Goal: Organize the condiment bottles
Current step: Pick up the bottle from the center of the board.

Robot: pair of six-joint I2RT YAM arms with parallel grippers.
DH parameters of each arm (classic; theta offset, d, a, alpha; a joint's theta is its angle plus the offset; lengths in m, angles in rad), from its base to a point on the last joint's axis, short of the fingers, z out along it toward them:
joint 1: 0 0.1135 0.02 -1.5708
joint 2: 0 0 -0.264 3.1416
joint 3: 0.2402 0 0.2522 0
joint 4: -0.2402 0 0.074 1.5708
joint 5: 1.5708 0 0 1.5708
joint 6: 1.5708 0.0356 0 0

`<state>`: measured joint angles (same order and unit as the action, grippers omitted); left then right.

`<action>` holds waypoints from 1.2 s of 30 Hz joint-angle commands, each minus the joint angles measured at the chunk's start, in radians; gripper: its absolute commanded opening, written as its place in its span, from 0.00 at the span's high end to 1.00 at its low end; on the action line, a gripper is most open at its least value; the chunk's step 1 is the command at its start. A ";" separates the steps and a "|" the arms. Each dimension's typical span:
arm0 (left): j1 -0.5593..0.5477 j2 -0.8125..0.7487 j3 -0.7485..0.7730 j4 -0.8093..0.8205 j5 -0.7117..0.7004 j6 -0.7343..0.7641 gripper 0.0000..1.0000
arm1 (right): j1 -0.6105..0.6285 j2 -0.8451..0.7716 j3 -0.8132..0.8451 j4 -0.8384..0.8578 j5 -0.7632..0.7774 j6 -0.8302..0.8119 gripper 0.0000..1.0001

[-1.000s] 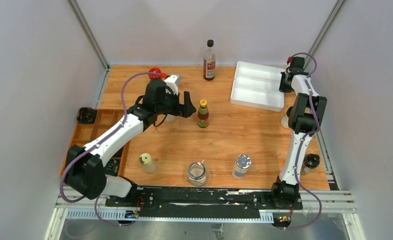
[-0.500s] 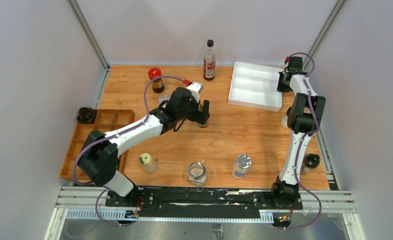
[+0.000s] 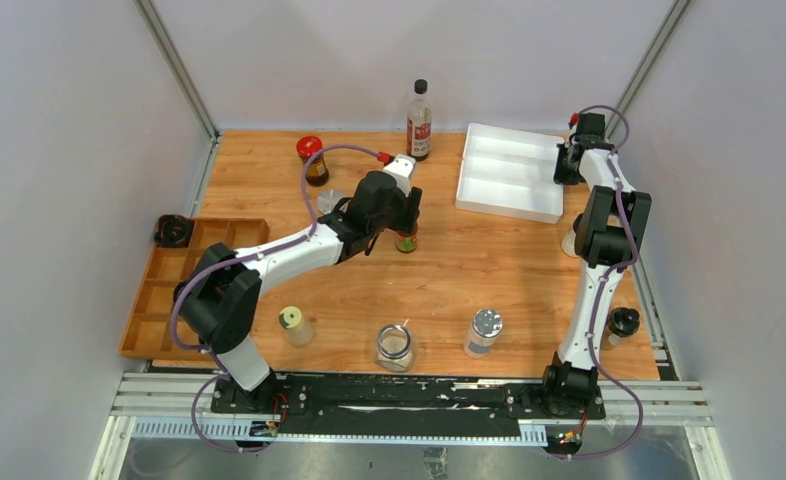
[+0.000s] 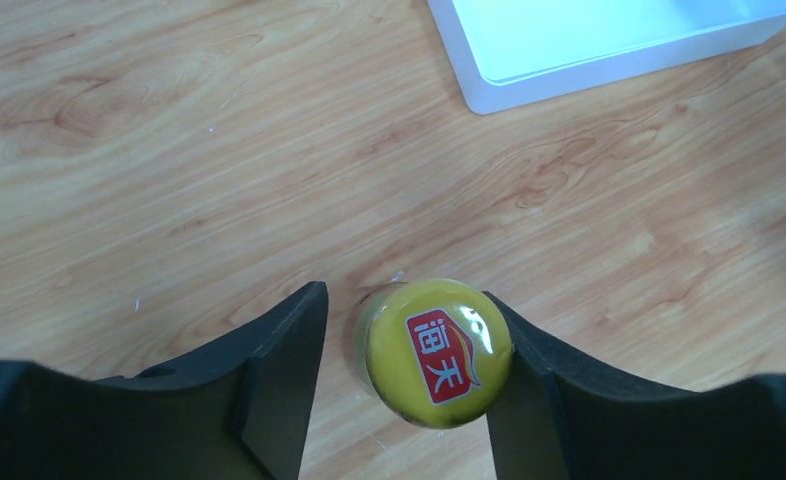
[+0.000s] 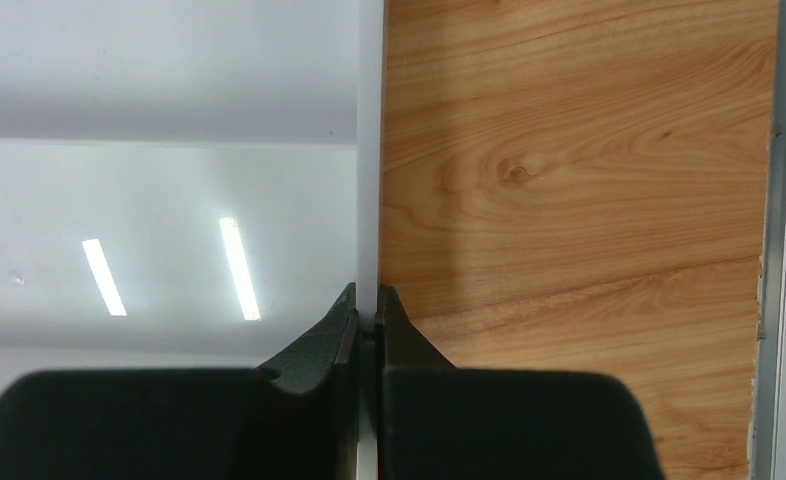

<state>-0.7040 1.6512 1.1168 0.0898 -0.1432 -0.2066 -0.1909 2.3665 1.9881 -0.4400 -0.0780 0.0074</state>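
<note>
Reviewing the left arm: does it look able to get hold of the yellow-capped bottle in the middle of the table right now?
Likely yes. The left gripper is open and straddles the yellow-capped bottle, with a finger on each side of its cap. Nothing else shows between the fingers.

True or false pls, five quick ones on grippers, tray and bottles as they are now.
1. The left gripper straddles the yellow-cap bottle. True.
2. The right gripper is open above bare table. False: it is shut on the tray wall.
3. A bottle lies in the tray. False: no bottle is in it.
4. The tall bottle stands upright at the far edge. True.
5. The red-cap jar lies on its side. False: it stands upright.
</note>
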 commanded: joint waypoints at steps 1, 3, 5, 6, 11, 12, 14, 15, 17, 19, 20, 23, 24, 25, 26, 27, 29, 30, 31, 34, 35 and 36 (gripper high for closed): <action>-0.015 0.040 0.029 0.039 -0.056 0.041 0.43 | 0.024 -0.005 -0.012 -0.104 -0.051 0.011 1.00; -0.015 0.051 0.033 0.036 -0.060 0.042 0.51 | 0.024 -0.003 -0.010 -0.106 -0.053 0.010 1.00; -0.016 0.059 0.038 0.034 -0.055 0.044 0.58 | 0.024 -0.003 -0.010 -0.106 -0.051 0.009 1.00; -0.017 0.063 0.039 0.036 -0.053 0.043 0.64 | 0.025 -0.004 -0.010 -0.106 -0.053 0.008 1.00; -0.017 0.064 0.043 0.032 -0.051 0.045 0.79 | 0.025 -0.006 -0.022 -0.105 -0.059 0.009 1.00; -0.018 0.060 0.041 0.032 -0.053 0.047 0.81 | 0.025 -0.007 -0.024 -0.105 -0.060 0.012 1.00; -0.019 0.048 0.040 0.029 -0.060 0.051 0.81 | 0.026 -0.006 -0.026 -0.105 -0.072 0.016 1.00; -0.021 0.041 0.044 0.019 -0.063 0.055 0.81 | 0.028 -0.008 -0.027 -0.106 -0.074 0.017 1.00; -0.024 0.029 0.065 -0.015 -0.081 0.061 0.85 | 0.035 -0.015 -0.030 -0.105 -0.076 0.016 1.00; -0.025 0.021 0.102 -0.068 -0.099 0.065 0.94 | 0.048 -0.024 -0.031 -0.107 -0.068 0.010 1.00; -0.025 0.016 0.126 -0.098 -0.105 0.064 0.95 | 0.054 -0.029 -0.031 -0.109 -0.066 0.007 1.00; -0.026 0.003 0.199 -0.199 -0.110 0.072 0.97 | 0.067 -0.042 -0.031 -0.116 -0.063 0.002 1.00; -0.026 -0.004 0.220 -0.228 -0.110 0.078 0.98 | 0.071 -0.047 -0.031 -0.118 -0.062 0.003 1.00; -0.028 -0.014 0.238 -0.250 -0.111 0.081 0.98 | 0.073 -0.050 -0.033 -0.119 -0.062 0.003 1.00; -0.028 -0.024 0.249 -0.266 -0.110 0.083 0.98 | 0.077 -0.056 -0.037 -0.120 -0.061 0.004 1.00; -0.028 -0.036 0.258 -0.279 -0.109 0.085 0.98 | 0.080 -0.061 -0.040 -0.120 -0.061 0.004 1.00; -0.028 -0.059 0.275 -0.305 -0.105 0.087 0.97 | 0.086 -0.071 -0.047 -0.123 -0.054 0.005 1.00; -0.028 -0.068 0.284 -0.318 -0.103 0.087 0.97 | 0.088 -0.078 -0.052 -0.124 -0.052 0.006 1.00; -0.028 -0.076 0.290 -0.332 -0.100 0.087 0.97 | 0.090 -0.086 -0.058 -0.127 -0.050 0.008 1.00; -0.028 -0.105 0.299 -0.360 -0.096 0.084 0.97 | 0.094 -0.117 -0.072 -0.140 -0.045 0.011 1.00; -0.028 -0.117 0.301 -0.371 -0.097 0.084 0.97 | 0.096 -0.130 -0.078 -0.148 -0.041 0.012 1.00; -0.029 -0.129 0.301 -0.378 -0.098 0.083 0.97 | 0.098 -0.149 -0.086 -0.155 -0.040 0.015 1.00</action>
<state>-0.7235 1.6131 1.3636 -0.2909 -0.2283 -0.1371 -0.1112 2.3058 1.9305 -0.4942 -0.0891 0.0078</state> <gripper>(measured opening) 0.477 0.055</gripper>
